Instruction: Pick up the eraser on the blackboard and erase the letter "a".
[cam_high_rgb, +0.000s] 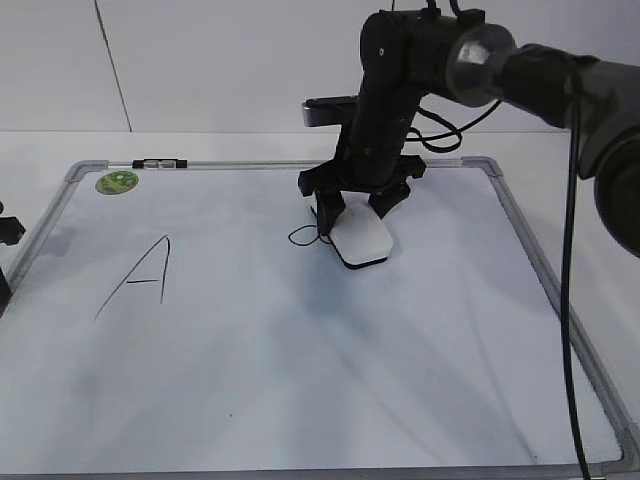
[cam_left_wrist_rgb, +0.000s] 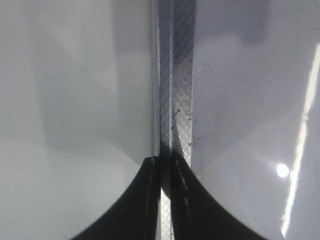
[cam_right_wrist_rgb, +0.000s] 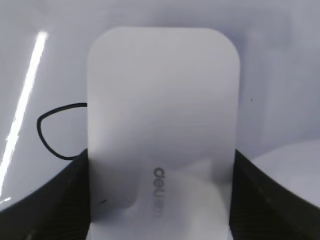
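Note:
The blackboard (cam_high_rgb: 300, 400), a white board with a grey frame, lies flat on the table. The white eraser (cam_high_rgb: 361, 240) rests on it near the top middle, and it fills the right wrist view (cam_right_wrist_rgb: 162, 115). My right gripper (cam_high_rgb: 360, 215) is shut on the eraser, a finger on each long side. The letter "a" (cam_high_rgb: 303, 237) shows only as a thin black loop just left of the eraser, also in the right wrist view (cam_right_wrist_rgb: 55, 132); the rest is under the eraser. My left gripper (cam_left_wrist_rgb: 166, 165) is shut and empty over the board's left frame (cam_left_wrist_rgb: 176, 90).
A large capital "A" (cam_high_rgb: 140, 275) is drawn on the board's left half. A round green sticker (cam_high_rgb: 117, 182) sits in the top left corner. The left arm shows only as a dark piece at the left edge (cam_high_rgb: 8, 235).

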